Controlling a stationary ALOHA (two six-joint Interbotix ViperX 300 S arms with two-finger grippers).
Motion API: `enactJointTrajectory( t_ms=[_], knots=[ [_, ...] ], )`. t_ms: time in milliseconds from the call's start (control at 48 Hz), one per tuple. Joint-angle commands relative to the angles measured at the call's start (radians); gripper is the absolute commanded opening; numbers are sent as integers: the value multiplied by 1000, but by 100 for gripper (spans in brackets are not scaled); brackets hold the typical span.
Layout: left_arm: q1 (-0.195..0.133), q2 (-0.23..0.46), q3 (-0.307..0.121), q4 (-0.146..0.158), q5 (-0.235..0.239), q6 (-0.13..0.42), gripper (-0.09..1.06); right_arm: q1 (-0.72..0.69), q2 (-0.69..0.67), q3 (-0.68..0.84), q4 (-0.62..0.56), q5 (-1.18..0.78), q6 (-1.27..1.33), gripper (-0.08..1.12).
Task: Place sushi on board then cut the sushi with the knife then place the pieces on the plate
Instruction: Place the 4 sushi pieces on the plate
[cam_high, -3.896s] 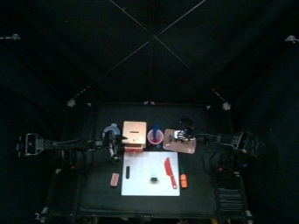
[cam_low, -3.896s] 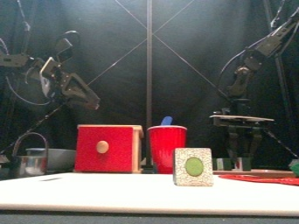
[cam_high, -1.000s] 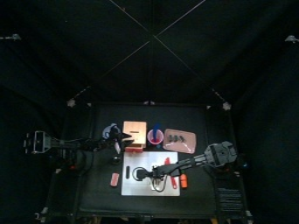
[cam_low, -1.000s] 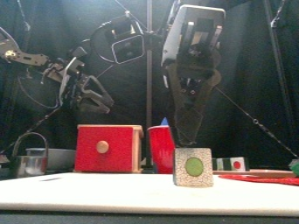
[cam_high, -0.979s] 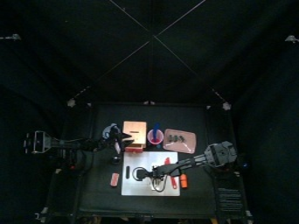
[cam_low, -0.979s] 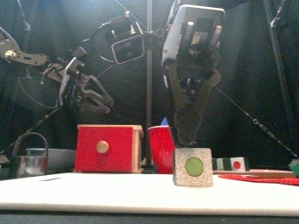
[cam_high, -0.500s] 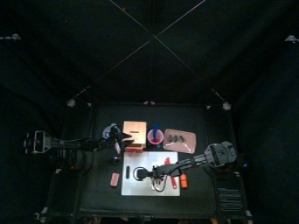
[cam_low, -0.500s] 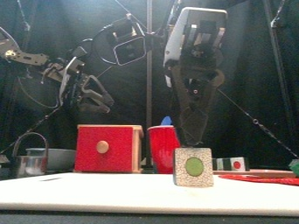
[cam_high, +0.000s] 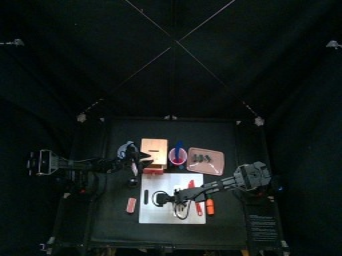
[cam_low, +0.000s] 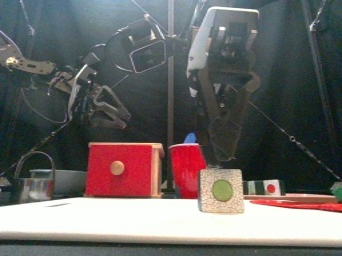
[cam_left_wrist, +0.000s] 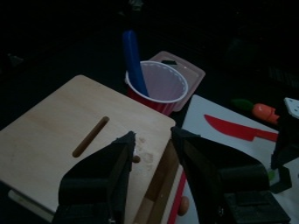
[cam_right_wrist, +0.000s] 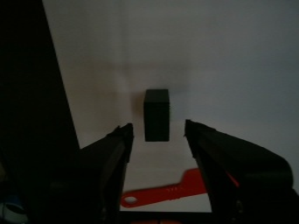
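Shown: one white cutting board (cam_high: 159, 215), four sushi pieces (cam_low: 221, 190), one red knife (cam_left_wrist: 239, 128), one blue knife (cam_left_wrist: 135, 63), one red cup (cam_low: 191, 170), one wooden box (cam_low: 124, 170), one pink tray (cam_high: 211, 152).

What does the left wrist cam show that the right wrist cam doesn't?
Left wrist only: the wooden box under the open left gripper, the red cup holding the blue knife, and the pink tray behind the cup.
Both: the sushi piece standing on the white board, below the open jaws of the right gripper, not gripped.
Both: the white board and the red knife lying on it.
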Motion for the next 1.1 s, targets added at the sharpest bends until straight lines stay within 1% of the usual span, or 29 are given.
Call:
enactJointTrajectory(
  t_ms=[21, 208, 333, 375, 562, 646, 771, 896, 1021, 1104],
  knots=[
    [-2, -3, -26, -2, -11, -2, 78, -2, -8, -20, 6, -2, 2, 89],
    [-5, -3, -21, -3, -11, -2, 78, -2, 21, -26, 11, -12, 0, 88],
    [-5, -5, -20, -8, -9, -2, 78, -2, 21, -25, 9, -40, 2, 85],
    [-5, -3, -21, -8, -9, -2, 78, -3, 20, -23, 9, -43, 2, 82],
    [-11, -5, -20, -8, -9, -2, 78, -8, 9, 14, 8, -44, 35, 57],
    [-11, -5, -18, -8, -11, 0, 78, -17, -9, 32, -14, -43, 74, 53],
    [-11, -3, -18, -6, -11, 3, 78, -32, -84, 84, -66, -25, 146, 54],
    [-12, -5, -18, -5, -11, 3, 78, -67, -190, 161, -117, 14, 259, 54],
    [-21, -12, -21, -5, -11, 5, 78, -120, -302, 264, -155, 58, 417, 54],
    [-26, -18, -26, 3, -11, 6, 78, -167, -394, 353, -178, 92, 538, 54]
  ],
)
